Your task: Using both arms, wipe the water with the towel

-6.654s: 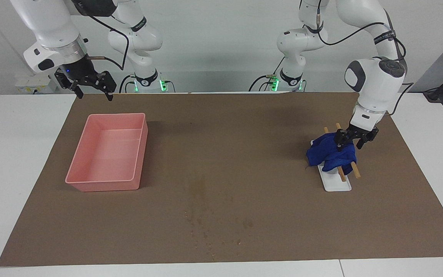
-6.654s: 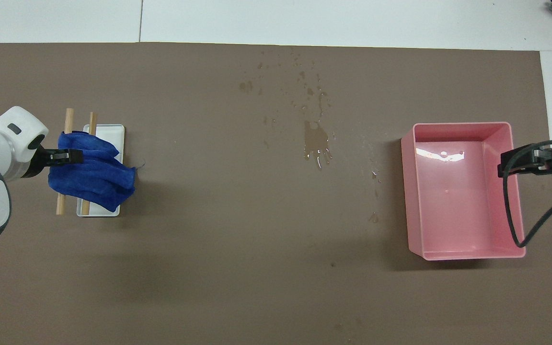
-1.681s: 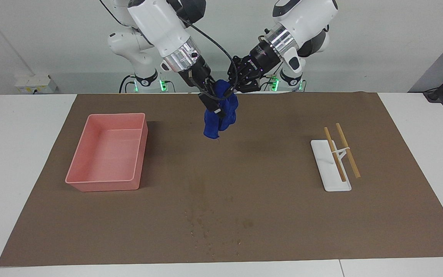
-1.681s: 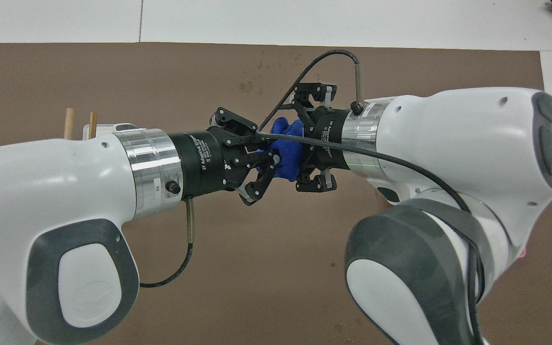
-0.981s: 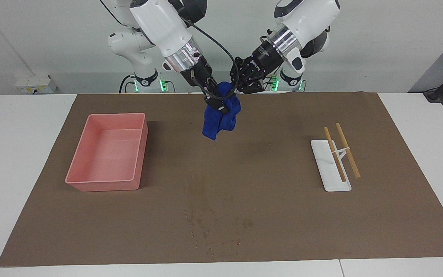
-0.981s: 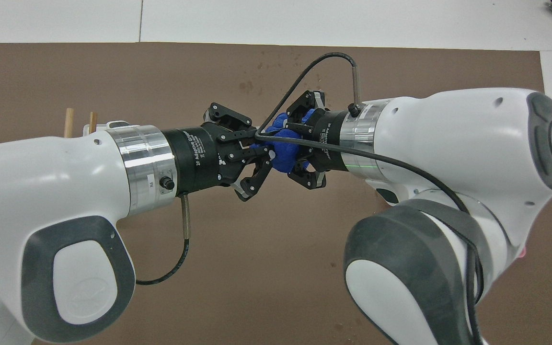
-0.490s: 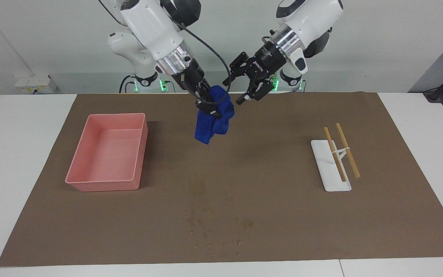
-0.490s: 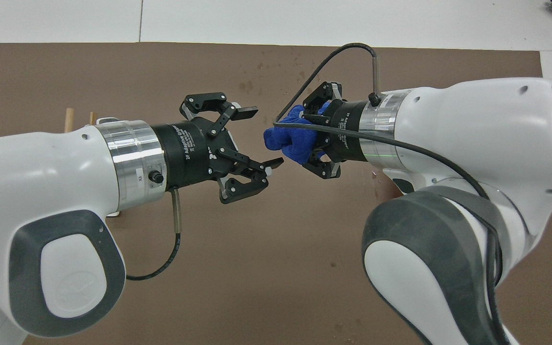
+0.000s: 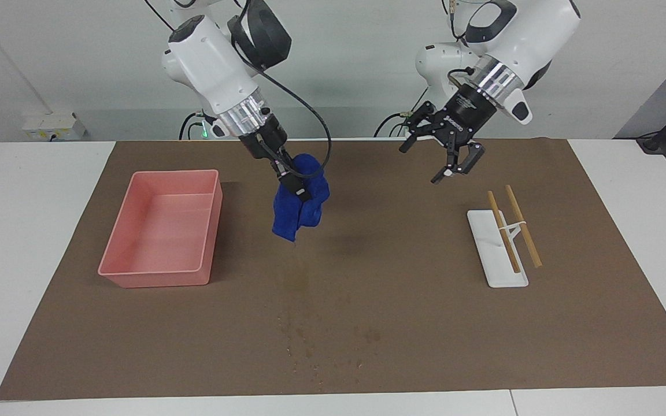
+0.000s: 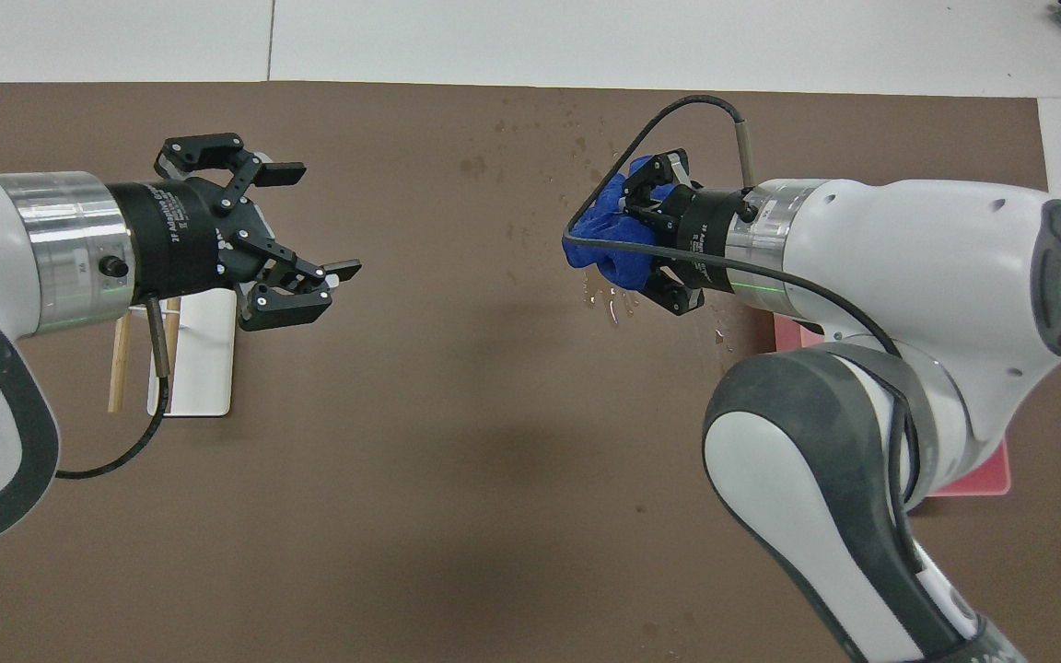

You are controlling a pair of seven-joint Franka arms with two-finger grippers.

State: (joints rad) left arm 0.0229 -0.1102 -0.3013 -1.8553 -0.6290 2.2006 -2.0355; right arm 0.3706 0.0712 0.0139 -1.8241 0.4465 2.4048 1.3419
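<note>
Now the right tool (image 9: 291, 180) pinches the blue towel (image 9: 300, 205) by its top fold, the soft, light cloth hanging limp below it, over the mat above the water (image 9: 310, 329). The left tool (image 9: 447, 158) hangs wide and empty over the mat, beside the rack (image 9: 498, 249).

Soft lumpy cloth towel (image 9: 301, 202); matt mat (image 9: 402, 312)

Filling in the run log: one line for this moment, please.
right gripper: shut on blue towel, raised over mat | left gripper: open, empty | water: unwiped
</note>
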